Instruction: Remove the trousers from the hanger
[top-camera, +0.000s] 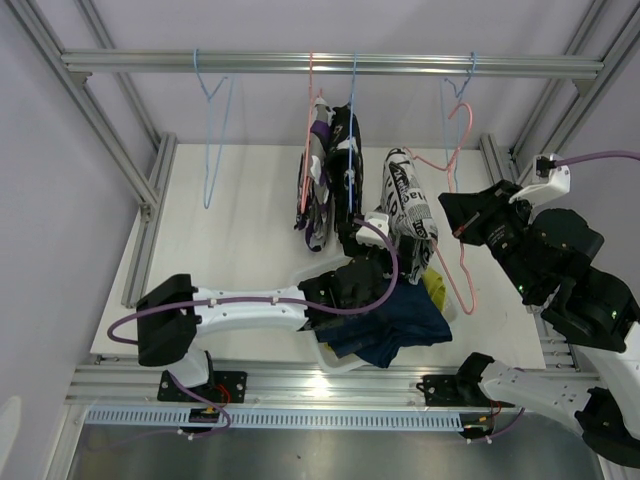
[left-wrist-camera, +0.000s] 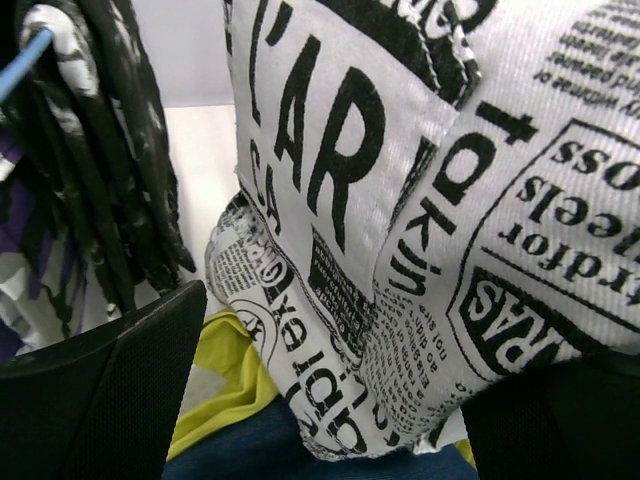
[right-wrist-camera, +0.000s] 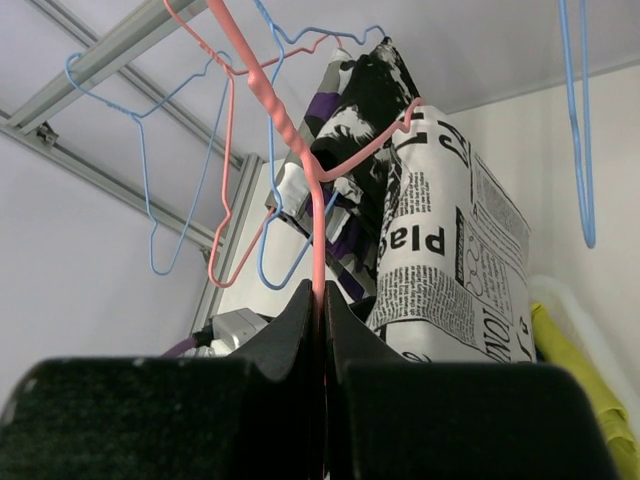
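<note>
The grey-white newspaper-print trousers (top-camera: 408, 205) hang over a pink hanger (top-camera: 462, 130). My right gripper (top-camera: 462, 232) is shut on that hanger's wire (right-wrist-camera: 318, 250), with the print trousers (right-wrist-camera: 450, 270) just to its left. My left gripper (top-camera: 392, 252) is open, and the print cloth (left-wrist-camera: 400, 250) hangs between its wide-apart fingers (left-wrist-camera: 100, 390). The purple-white-black trousers (top-camera: 318, 190) and the black-and-white splatter trousers (top-camera: 348, 160) hang on hangers from the rail. The navy trousers (top-camera: 395, 325) and the yellow trousers (top-camera: 435, 290) lie in a heap below.
An empty blue hanger (top-camera: 212, 130) hangs at the rail's left and another (top-camera: 457, 88) at its right. A white tray (top-camera: 335, 357) holds the heap. The metal frame posts (top-camera: 150, 190) border the white table (top-camera: 240, 230).
</note>
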